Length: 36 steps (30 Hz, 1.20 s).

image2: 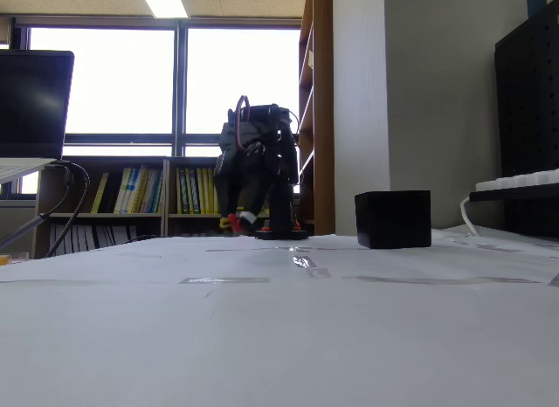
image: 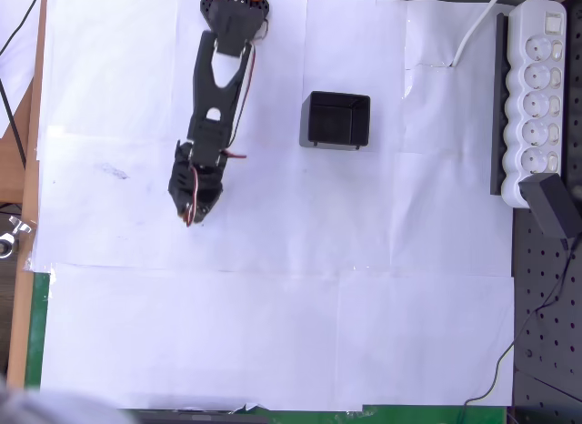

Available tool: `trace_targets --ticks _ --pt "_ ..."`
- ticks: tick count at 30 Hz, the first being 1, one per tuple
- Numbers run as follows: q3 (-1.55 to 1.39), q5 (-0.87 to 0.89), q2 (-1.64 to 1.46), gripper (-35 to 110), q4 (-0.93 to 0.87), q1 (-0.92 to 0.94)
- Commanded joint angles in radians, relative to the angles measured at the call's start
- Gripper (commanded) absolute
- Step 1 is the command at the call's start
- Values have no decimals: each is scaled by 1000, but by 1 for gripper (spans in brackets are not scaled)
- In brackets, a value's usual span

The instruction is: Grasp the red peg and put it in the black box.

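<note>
One black box (image: 336, 120) stands on the white paper (image: 273, 333), and one black arm (image: 215, 96) reaches from the top edge of the sheet down the overhead view, ending in one gripper (image: 191, 215) that sits left of the box and a little lower in that picture, well apart from it. A small red spot shows at the gripper's tip there, but whether that is the red peg or a part of the arm cannot be told; how far the jaws stand apart cannot be told either. In the fixed view the gripper (image2: 234, 222) hangs low, close over the paper, with the box (image2: 393, 219) to its right and clear of it. One white power strip (image: 536, 96) lies along the right edge, well right of the box, with one dark adapter (image: 551, 206) plugged at its lower end. One faint grey smudge (image: 114, 171) marks the paper left of the box, beyond the arm. Below the box the paper runs bare to its lower edge, and between box and power strip lies an open band of sheet.
</note>
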<state>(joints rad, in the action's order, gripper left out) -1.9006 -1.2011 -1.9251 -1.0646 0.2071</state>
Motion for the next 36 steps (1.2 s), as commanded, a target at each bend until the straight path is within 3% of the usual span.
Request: trace_targets --ticks 1,7,18,25,33,36 --pt "-98 41 239 0 -241 -52" --pt "-103 74 402 0 -454 -296" --pt "-123 35 468 0 -615 -764" --pt "-86 -117 433 1 -594 -857" --pt "-48 -428 399 0 -611 -884" --pt "-23 -370 391 0 -531 -888"
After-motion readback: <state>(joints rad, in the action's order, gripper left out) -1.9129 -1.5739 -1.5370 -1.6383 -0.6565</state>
